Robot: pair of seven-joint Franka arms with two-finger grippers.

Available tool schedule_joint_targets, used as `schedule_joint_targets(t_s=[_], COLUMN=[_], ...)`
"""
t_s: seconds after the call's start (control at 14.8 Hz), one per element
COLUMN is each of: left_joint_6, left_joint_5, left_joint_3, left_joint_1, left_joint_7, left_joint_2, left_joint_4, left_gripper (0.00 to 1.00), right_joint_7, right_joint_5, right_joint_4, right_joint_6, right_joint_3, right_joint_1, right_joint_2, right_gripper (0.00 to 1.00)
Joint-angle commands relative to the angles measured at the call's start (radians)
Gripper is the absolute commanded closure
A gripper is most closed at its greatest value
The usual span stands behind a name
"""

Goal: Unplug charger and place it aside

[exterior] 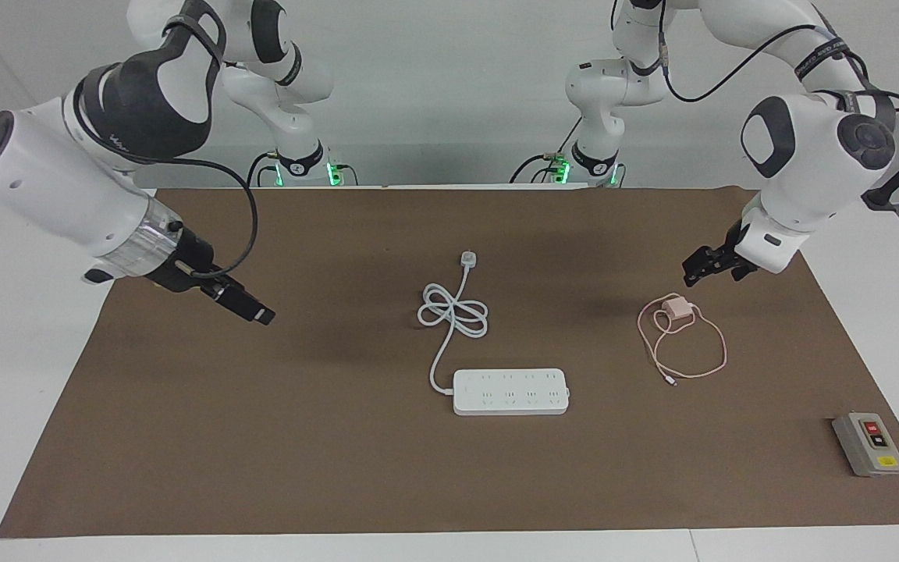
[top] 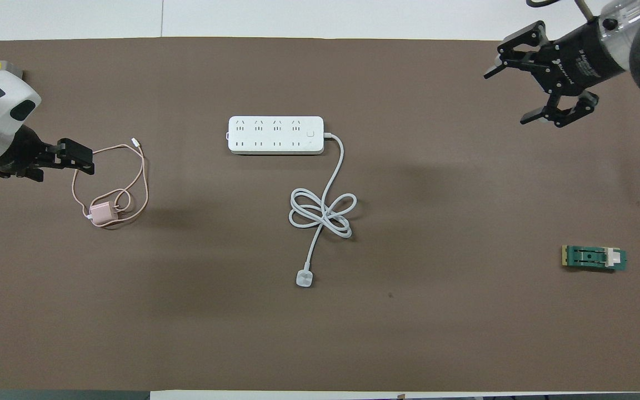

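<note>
The charger, a small pale-pink cube, lies on the brown mat toward the left arm's end, unplugged. It is nearer to the robots than the white power strip. Its thin pink cable loops around it. The charger also shows in the overhead view, as does the strip. My left gripper hangs over the mat just beside the charger and holds nothing; it also shows in the overhead view. My right gripper is open and empty over the mat toward the right arm's end, seen lower in the facing view.
The strip's thick white cord lies coiled, its plug nearer to the robots. A grey button box sits at the mat's corner at the left arm's end. A small green part lies toward the right arm's end.
</note>
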Motion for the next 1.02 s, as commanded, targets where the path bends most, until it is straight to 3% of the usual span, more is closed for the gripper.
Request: schedule_joint_targets(t_s=[0.0,0.27,0.54,0.68,0.95], left_joint_6=[-0.099,-0.185,-0.285,-0.337,-0.371], left_joint_5=[0.006,0.005,0.009,0.006,0.003], left_joint_3=[0.004,0.009,0.003,-0.004,-0.019], left_joint_1=[-0.017,-0.02,-0.019,-0.022,-0.025], left_joint_7=[0.006,0.008,0.009,0.009,0.008], left_joint_2=[-0.004,-0.059,-0.072,-0.073,-0.095], left_joint_4=[0.085,0.14,0.172,0.232,0.242], left_gripper=[0.0,0.0,0.0,0.0,0.0], right_joint_7=[-0.263,-0.564,-0.643,-0.646,-0.644], right_joint_5=[-0.112,-0.27,-0.353,-0.381,-0.449], right_joint_4=[-0.044,-0.044,-0.07,-0.153,-0.371], right_joint_6=[-0.01,-0.052,-0.131,-0.152,-0.088], right_joint_3=[0.007,0.007,0.007,0.007,0.013], right_joint_1=[-0.016,-0.028,-0.027,-0.023,-0.011], right_joint_2=[-0.061,-0.136,-0.241,-0.324,-0.481], right_gripper=[0.0,0.0,0.0,0.0,0.0])
